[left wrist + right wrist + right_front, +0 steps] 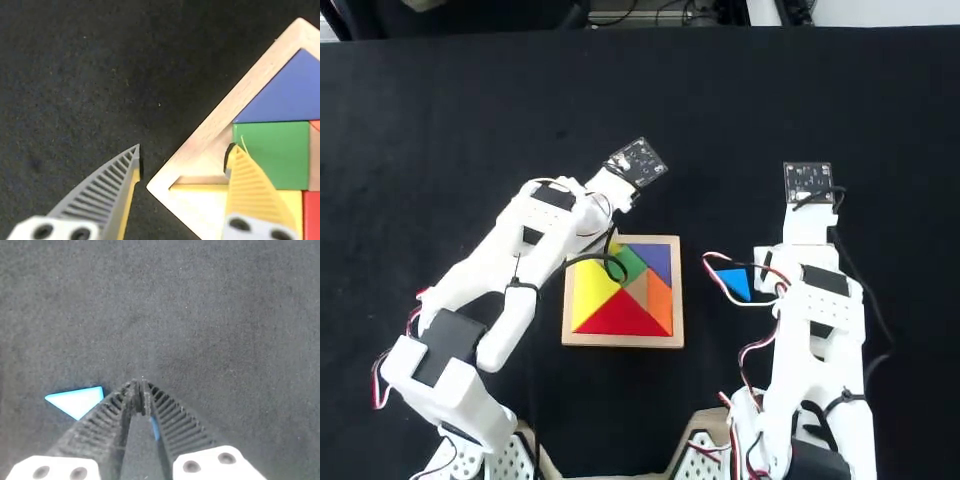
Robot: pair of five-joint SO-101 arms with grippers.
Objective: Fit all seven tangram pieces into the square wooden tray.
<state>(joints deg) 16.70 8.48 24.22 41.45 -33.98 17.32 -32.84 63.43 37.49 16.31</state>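
Observation:
The square wooden tray [622,341] lies at the table's middle, holding yellow [588,292], red [625,315], green [628,262], dark blue [658,262] and orange [661,298] pieces around a small bare patch. My left gripper [185,150] is open astride the tray's far left corner [200,150]: one finger [112,187] is over the cloth, the other [250,190] over the bare wood beside the green piece [275,155]. A light blue triangle [733,283] lies on the cloth right of the tray. My right gripper [138,386] is shut and empty just beside this triangle [77,400].
Black cloth covers the whole table. The left arm [510,290] stretches over the tray's left side, and the right arm [815,320] stands folded to the right of the blue triangle. Open cloth lies behind the tray and at the far left.

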